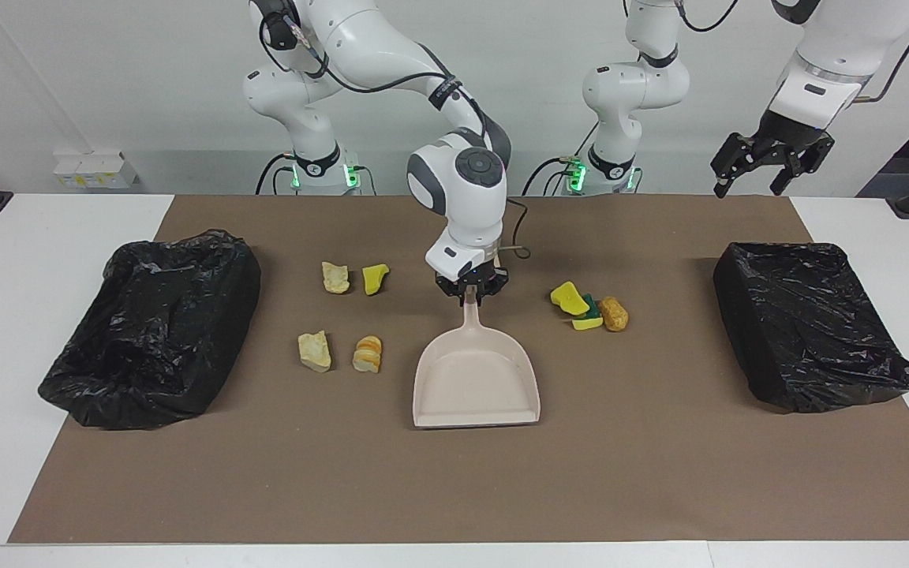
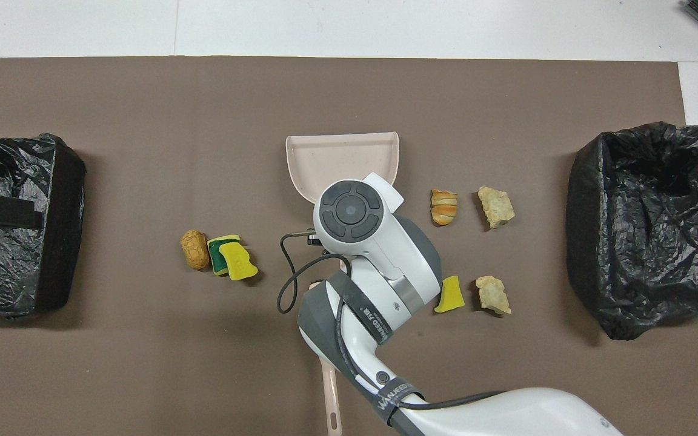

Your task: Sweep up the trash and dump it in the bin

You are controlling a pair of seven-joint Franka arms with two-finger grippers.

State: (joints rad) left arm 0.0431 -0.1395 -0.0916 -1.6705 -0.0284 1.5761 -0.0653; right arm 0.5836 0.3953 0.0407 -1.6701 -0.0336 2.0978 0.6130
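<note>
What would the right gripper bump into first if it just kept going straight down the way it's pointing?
The right gripper points down and its fingers already look closed on the dustpan handle, so that comes first, then probably the brown mat beneath.

White lettering is printed on two dark grey fabric straps [image 2: 368, 307] wrapped round the white right robot arm [image 2: 385, 254]. On the strap nearer the base [image 2: 396, 392], "WANJEED" can be made out; the lettering on the other strap cannot be read with certainty.
</note>
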